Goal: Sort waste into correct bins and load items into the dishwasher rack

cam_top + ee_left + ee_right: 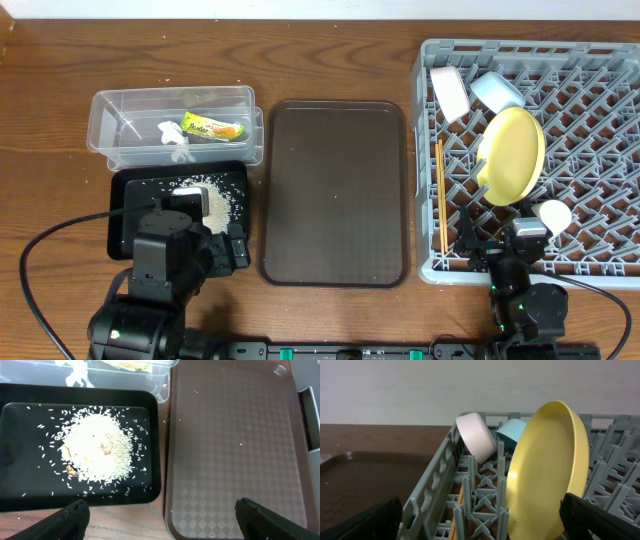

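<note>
Step in hand: sorting and loading look finished; both arms are held raised at the desk's near edge.
Left gripper (160,512): fingers spread wide, holding nothing, above the seam of black tray and brown tray.
Right gripper (480,515): fingers wide apart, empty, facing the rack.
Next move: probably none beyond a check for strays.
Black tray (125,195): rice grains (205,198) heaped inside.
Brown serving tray (335,190): bare.
Dishwasher rack (600,150): chopsticks (439,195), white cup (553,216), yellow plate (512,155) on edge, pinkish-white bowl (450,92), light blue bowl (497,91).
Clear tub (110,110): snack wrapper (213,126), white scrap (172,135).
</note>
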`<move>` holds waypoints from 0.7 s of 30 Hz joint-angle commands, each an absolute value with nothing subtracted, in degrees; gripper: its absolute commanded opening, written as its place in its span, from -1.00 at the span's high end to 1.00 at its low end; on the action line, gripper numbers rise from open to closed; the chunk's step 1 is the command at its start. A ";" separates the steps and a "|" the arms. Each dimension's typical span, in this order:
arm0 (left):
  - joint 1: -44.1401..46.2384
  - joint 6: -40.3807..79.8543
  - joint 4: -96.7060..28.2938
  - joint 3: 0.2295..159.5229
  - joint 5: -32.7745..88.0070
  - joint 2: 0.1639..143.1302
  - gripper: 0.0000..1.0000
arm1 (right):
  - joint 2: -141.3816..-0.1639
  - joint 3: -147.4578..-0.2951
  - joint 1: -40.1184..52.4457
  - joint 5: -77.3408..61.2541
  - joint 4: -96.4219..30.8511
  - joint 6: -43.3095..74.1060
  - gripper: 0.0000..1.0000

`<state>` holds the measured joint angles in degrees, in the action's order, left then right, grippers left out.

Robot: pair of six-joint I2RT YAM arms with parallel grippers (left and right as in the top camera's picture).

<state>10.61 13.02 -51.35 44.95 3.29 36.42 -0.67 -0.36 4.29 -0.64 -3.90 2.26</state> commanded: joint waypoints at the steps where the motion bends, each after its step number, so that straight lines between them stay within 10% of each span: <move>1: 10.74 12.29 -51.33 44.88 3.46 36.27 -0.92 | -0.34 -0.32 3.55 -1.34 -4.14 1.19 -0.98; 21: 10.74 12.27 -52.18 44.84 3.27 33.74 -0.92 | -0.34 -0.32 3.55 -1.34 -4.12 1.19 -0.98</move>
